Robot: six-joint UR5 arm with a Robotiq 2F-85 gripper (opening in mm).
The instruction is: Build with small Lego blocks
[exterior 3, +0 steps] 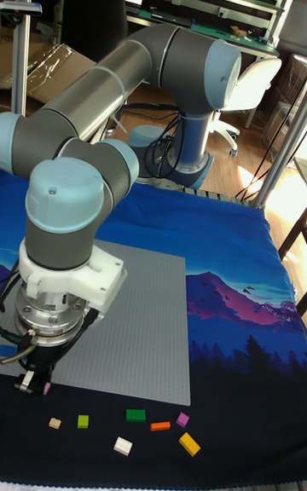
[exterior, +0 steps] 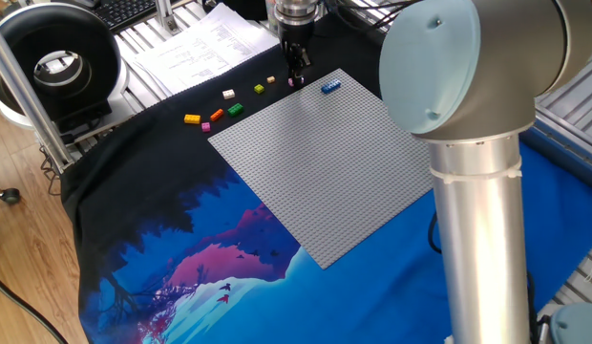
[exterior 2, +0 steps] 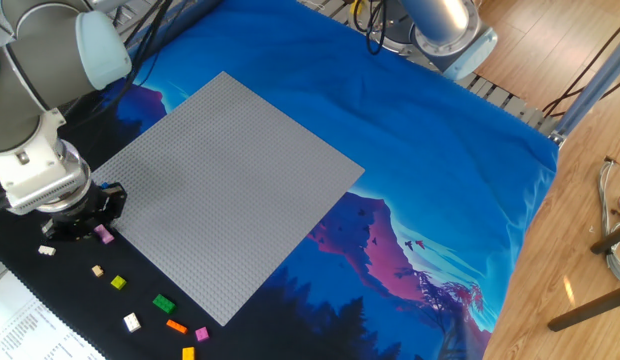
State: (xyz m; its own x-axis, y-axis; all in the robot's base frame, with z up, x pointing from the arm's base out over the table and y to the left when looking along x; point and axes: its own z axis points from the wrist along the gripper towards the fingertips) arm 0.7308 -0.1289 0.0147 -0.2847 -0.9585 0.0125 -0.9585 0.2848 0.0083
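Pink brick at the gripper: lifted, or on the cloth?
Lifted. The gripper holds the pink brick between its fingertips, clear of the black cloth.

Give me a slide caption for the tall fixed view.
UR5 hand carries a pink brick beside the grey baseplate, loose bricks below.

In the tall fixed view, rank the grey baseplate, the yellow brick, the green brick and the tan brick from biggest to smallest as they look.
1. Grey baseplate, by far the largest.
2. Yellow brick and green brick: they look about alike, so no ranking between them; the yellow one lies slightly nearer the camera.
3. Tan brick, the smallest.
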